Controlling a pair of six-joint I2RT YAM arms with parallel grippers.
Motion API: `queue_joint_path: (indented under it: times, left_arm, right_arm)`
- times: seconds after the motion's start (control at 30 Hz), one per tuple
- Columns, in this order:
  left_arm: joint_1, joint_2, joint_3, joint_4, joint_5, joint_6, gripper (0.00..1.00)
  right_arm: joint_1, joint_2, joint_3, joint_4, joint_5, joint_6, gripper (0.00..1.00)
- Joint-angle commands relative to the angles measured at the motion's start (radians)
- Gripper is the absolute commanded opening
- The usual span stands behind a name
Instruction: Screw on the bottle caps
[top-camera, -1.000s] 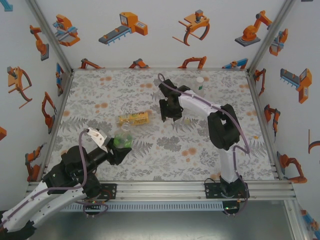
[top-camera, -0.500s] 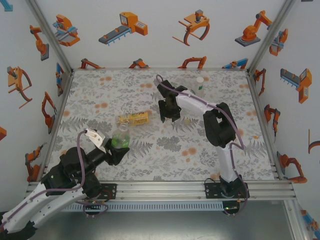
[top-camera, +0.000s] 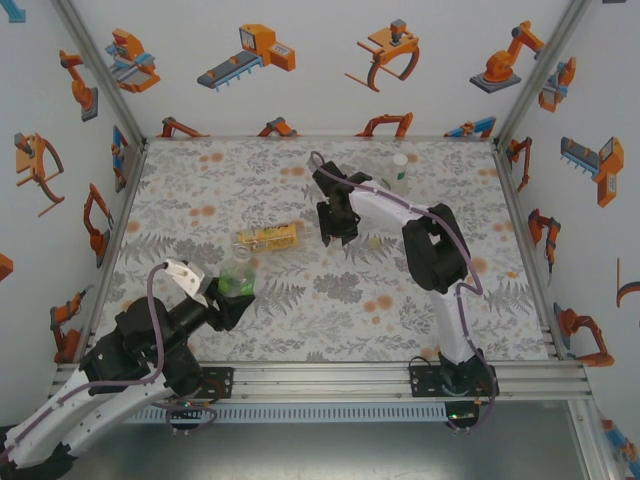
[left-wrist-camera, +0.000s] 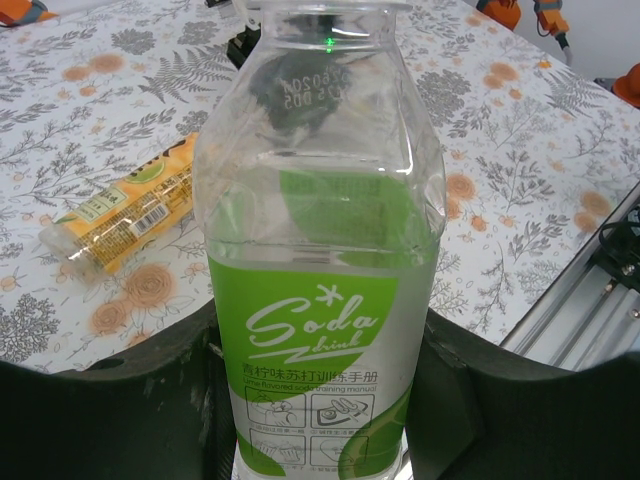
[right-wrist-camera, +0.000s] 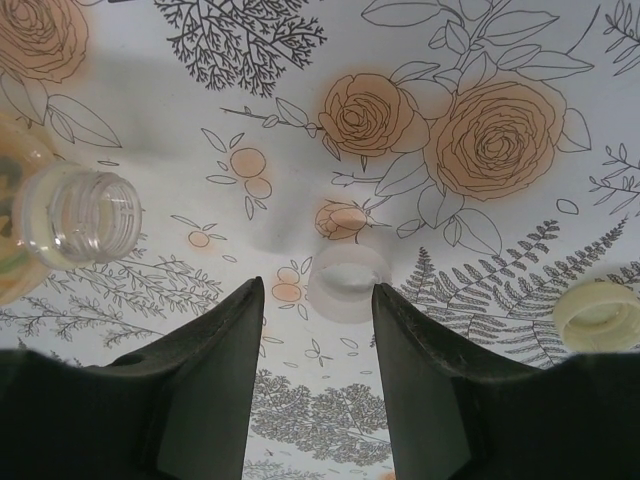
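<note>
The right hand (right-wrist-camera: 316, 290) hangs low over the surface (top-camera: 480, 280), its jaws parted either side of a pale cap (right-wrist-camera: 347, 283) and not yet pinching it. The cap looks nearer the right finger than the left. I would centre it before closing, or it may skid away on the smooth cloth. The left hand (top-camera: 232, 295) is clamped on the green-labelled bottle (left-wrist-camera: 320, 300), upright near the front left, its mouth bare and waiting. To bring the cap over, the right arm must cross the yellow bottle (top-camera: 267, 238), which lies on its side between the two hands, so I would lift well clear first. A second cap (right-wrist-camera: 597, 315) lies just to the right, and the tall clear bottle (top-camera: 400, 168) stands near the back. The middle of the surface is roomy, and the left side wall is close to the left arm.
</note>
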Motion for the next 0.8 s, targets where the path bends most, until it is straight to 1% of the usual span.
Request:
queue_joint_path:
  times: [0.0, 0.27, 0.53, 0.77]
  left_arm:
    - [0.006, -0.009, 0.019, 0.005, -0.014, -0.017, 0.00]
    - [0.005, -0.006, 0.016, 0.012, -0.013, -0.017, 0.00]
    - [0.007, -0.007, 0.008, 0.015, -0.012, -0.023, 0.00]
    - [0.007, -0.007, 0.010, 0.012, -0.011, -0.024, 0.00]
  right_arm:
    - [0.009, 0.013, 0.027, -0.021, 0.005, 0.013, 0.46]
    - [0.009, 0.007, 0.044, -0.034, 0.013, 0.010, 0.46]
    - [0.009, -0.033, 0.052, -0.045, 0.050, -0.001, 0.45]
    - [0.009, -0.011, 0.044, -0.062, 0.063, 0.004, 0.45]
